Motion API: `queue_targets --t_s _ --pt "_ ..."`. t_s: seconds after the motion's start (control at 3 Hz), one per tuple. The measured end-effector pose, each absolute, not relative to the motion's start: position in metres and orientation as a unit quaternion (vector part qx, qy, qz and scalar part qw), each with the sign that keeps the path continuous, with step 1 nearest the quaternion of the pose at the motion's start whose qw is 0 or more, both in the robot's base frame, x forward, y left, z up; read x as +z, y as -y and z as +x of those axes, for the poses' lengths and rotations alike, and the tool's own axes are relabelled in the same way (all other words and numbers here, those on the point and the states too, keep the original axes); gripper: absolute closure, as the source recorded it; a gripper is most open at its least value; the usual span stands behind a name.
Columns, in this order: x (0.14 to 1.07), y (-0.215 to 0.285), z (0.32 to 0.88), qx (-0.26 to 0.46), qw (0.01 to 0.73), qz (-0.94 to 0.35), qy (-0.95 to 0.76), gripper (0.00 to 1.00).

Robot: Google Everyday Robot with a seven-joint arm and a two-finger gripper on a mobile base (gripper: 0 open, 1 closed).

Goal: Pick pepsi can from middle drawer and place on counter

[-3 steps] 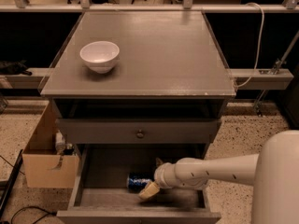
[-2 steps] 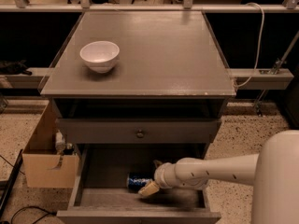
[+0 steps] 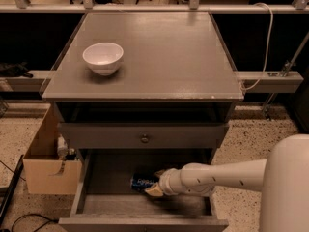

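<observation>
Cabinet seen from in front and above, with its surface (image 3: pixel 164 52) on top and the drawer (image 3: pixel 111 204) pulled out at the bottom, under the front edge of the surface.

The can (image 3: pixel 141 181) lies on its side on the drawer floor, roughly below the middle of that front edge and toward the back of the drawer. Its long axis runs about left to right, close to parallel with the front edge, and its blue side faces up.

The single arm (image 3: pixel 217 178) reaches in from the right, low and nearly level, so that the end effector (image 3: pixel 155 183) sits at the right end of the can and appears to touch it. From the end effector the can extends to the left, along the line of the arm's approach. It cannot be told whether the end effector is open around the can or already closed on it.

A white bowl (image 3: pixel 103 57) stands near the left edge of the surface, toward the near left corner. The partly open upper drawer's front (image 3: pixel 144 136) with its knob lies between the open drawer and the surface. A cardboard box (image 3: pixel 46 168) stands on the floor to the left.

Judgement: the grasp is the step in hand. The lift must bring the can forward past the partly open drawer above it before rising to the surface, right of the bowl.
</observation>
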State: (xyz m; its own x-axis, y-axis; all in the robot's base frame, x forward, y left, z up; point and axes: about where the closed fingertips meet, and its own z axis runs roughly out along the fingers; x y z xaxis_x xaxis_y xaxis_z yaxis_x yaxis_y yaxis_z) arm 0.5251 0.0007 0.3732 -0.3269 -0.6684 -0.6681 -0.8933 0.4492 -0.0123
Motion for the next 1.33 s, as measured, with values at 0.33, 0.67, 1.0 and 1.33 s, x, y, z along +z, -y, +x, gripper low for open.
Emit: queue_targets --t_s 0.33,0.67,1.0,1.33 --pt "0.373 -0.001 0.525 0.183 0.308 -0.492 -0.794 0.86" --pt "0.373 -0.001 0.525 0.183 0.308 -0.492 -0.794 1.00" --pt "0.375 0.000 0.519 0.189 0.295 -0.491 -0.797 1.00" --pt "0.394 0.012 0.504 0.196 0.283 -0.496 -0.797 1.00"
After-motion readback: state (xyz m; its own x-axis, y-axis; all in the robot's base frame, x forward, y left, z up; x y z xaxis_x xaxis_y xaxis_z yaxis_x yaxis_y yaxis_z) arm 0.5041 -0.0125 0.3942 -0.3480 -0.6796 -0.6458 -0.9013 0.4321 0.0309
